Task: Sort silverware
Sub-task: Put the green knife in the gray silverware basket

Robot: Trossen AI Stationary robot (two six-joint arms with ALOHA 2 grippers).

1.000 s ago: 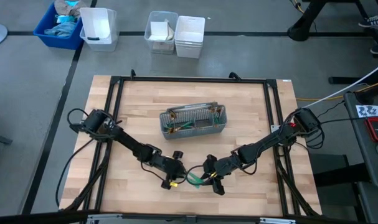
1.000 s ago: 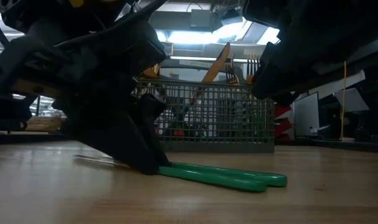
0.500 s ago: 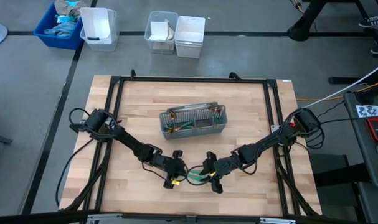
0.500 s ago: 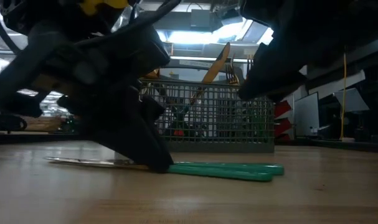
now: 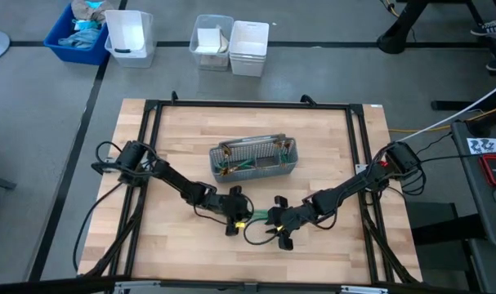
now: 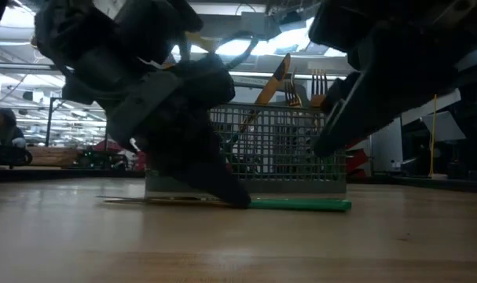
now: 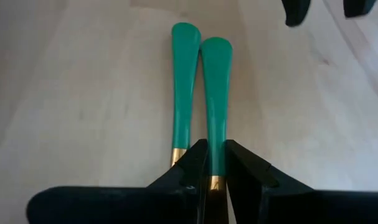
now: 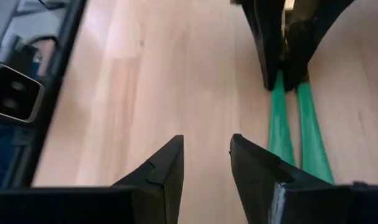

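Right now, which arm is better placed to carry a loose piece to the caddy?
Left: the left gripper is already shut on one teal handle, its neighbour loose alongside. The right gripper hovers open and empty.

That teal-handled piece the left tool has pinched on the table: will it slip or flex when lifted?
The left tool is shut on one teal handle near its gold neck. The handle looks glossy and tapered, so it may slide or swivel. It reads straight and rigid, so flex seems unlikely. Its neighbour lies right alongside and could get nudged. The right tool hangs open nearby.
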